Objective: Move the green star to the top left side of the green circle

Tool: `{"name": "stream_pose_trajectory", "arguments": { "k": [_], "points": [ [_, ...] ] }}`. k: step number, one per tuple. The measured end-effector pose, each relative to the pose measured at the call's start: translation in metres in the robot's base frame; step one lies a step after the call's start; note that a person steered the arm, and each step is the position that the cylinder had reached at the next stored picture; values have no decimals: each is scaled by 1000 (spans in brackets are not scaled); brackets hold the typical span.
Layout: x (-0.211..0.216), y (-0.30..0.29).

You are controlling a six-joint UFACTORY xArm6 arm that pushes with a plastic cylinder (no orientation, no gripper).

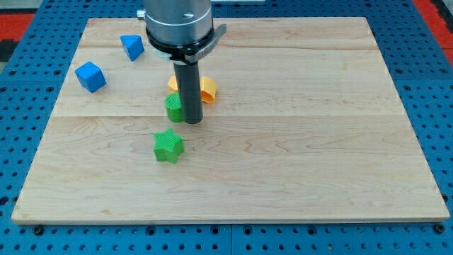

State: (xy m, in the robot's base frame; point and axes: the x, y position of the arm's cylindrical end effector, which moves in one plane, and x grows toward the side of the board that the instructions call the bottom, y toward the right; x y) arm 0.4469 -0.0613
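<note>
The green star lies on the wooden board, left of centre. The green circle, a short cylinder, stands just above it, a little toward the view's top. My tip rests on the board right against the green circle's right side, and up and to the right of the green star, a small gap away. The rod hides part of the green circle and part of a yellow block behind it.
A blue cube lies at the view's left. A blue block, roughly triangular, lies near the top left. The yellow block, shape unclear, sits just above the green circle. The board is surrounded by a blue perforated table.
</note>
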Motion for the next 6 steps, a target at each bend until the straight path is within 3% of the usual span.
{"name": "stream_pose_trajectory", "arguments": {
  "k": [2,3,4,6],
  "points": [
    [84,39],
    [75,-47],
    [58,-96],
    [13,-97]
  ]
}}
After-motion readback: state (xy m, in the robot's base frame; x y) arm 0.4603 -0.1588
